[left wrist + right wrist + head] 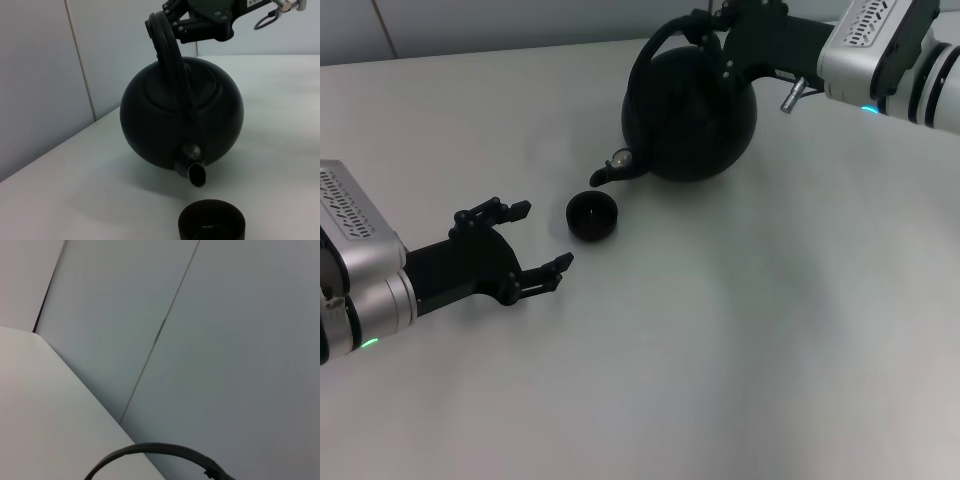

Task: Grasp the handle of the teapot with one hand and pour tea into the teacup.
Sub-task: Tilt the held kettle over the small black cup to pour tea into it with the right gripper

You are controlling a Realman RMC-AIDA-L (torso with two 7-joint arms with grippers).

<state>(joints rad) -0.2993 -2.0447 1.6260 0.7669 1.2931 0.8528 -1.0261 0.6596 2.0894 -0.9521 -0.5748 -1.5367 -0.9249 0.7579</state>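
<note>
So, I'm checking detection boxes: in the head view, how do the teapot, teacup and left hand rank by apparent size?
1. teapot, largest by far.
2. left hand, open beside the cup; it is nearer the camera, so its rank is less certain.
3. teacup, smallest.

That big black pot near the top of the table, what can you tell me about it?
The teapot is a round, matte-black pot, iron-like in look, with a thick arched handle over its top and a short spout. It hangs tilted forward, spout angled down toward the small black teacup on the white table, not touching it. The right pincer grips the handle's top. No liquid is visible.
</note>
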